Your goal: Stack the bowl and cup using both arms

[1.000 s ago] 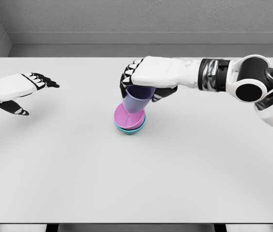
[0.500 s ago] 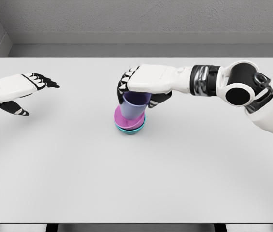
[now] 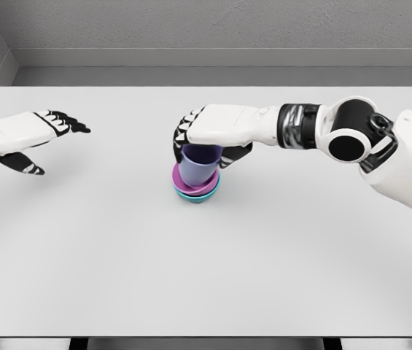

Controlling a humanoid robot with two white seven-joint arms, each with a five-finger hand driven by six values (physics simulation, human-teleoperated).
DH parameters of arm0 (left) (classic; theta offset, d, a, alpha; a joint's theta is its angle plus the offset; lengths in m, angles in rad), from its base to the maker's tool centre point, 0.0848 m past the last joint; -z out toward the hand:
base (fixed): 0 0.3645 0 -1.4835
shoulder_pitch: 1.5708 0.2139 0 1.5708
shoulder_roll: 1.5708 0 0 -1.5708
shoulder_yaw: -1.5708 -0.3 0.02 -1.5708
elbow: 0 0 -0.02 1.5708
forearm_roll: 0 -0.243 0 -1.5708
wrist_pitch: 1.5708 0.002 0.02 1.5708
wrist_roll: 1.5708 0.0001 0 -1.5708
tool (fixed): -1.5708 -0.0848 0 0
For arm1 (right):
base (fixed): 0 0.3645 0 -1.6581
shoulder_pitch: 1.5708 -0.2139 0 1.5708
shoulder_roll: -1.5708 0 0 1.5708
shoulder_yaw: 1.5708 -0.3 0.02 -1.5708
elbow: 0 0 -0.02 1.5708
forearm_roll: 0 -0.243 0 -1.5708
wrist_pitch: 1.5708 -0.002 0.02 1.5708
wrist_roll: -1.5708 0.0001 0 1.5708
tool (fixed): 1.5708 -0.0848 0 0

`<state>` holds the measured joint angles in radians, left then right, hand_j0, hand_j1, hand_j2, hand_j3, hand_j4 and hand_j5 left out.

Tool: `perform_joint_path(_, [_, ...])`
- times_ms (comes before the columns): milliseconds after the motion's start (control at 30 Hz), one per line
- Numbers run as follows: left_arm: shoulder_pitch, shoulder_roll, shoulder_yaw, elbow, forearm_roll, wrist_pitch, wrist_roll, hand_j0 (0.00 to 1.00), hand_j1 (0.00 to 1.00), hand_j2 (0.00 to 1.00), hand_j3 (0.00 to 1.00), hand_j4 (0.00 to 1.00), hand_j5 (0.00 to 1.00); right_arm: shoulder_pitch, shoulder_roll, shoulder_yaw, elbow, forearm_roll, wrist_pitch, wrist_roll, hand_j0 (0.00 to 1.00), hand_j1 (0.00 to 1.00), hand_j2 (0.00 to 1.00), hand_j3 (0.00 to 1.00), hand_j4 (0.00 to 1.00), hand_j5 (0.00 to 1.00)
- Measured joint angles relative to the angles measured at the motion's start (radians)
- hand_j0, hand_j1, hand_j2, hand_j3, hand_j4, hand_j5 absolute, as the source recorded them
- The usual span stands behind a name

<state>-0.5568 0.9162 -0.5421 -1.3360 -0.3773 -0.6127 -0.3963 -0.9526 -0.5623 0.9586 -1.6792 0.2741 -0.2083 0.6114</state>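
A pink bowl [image 3: 187,188] is nested in a teal bowl [image 3: 207,196] at the middle of the white table [image 3: 206,255]. A lavender cup [image 3: 196,168] stands upright inside the pink bowl. My right hand [image 3: 207,138] reaches in from the right and is shut on the cup's upper rim, fingers curled around it from above. My left hand [image 3: 34,138] hovers over the table's left side, fingers spread, holding nothing.
A grey wall [image 3: 206,29] runs behind the table's far edge. The table's front edge [image 3: 206,337] shows at the bottom of the view.
My right hand has lowered the cup and shifted it slightly left; the cup went from tilted above the pink bowl to upright inside it. The left hand has not moved.
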Motion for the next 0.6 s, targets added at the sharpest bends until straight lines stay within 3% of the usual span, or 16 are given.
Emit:
perform_joint_path(100, [0.000,0.000,0.000,0.000,0.000,0.000,0.000,1.00,1.00,1.00,1.00,1.00,1.00,0.000,0.005,0.005,0.003,0.007,0.000,0.000,0.61,0.61,0.61,0.61,0.61,0.61])
perform_joint_path(167, [0.000,0.000,0.000,0.000,0.000,0.000,0.000,1.00,1.00,1.00,1.00,1.00,1.00,0.000,0.006,0.007,0.012,0.009,0.001,0.000,0.78,0.78,0.78,0.78,0.78,0.78])
perform_joint_path(200, [0.000,0.000,0.000,0.000,0.000,0.000,0.000,1.00,1.00,1.00,1.00,1.00,1.00,0.000,0.006,0.007,0.015,0.010,0.001,0.000,0.99,0.99,0.99,0.99,0.99,0.99])
perform_joint_path(600, [0.000,0.000,0.000,0.000,0.000,0.000,0.000,1.00,1.00,1.00,1.00,1.00,1.00,0.002,0.008,0.014,0.022,0.012,0.001,0.000,1.00,1.00,1.00,1.00,1.00,1.00])
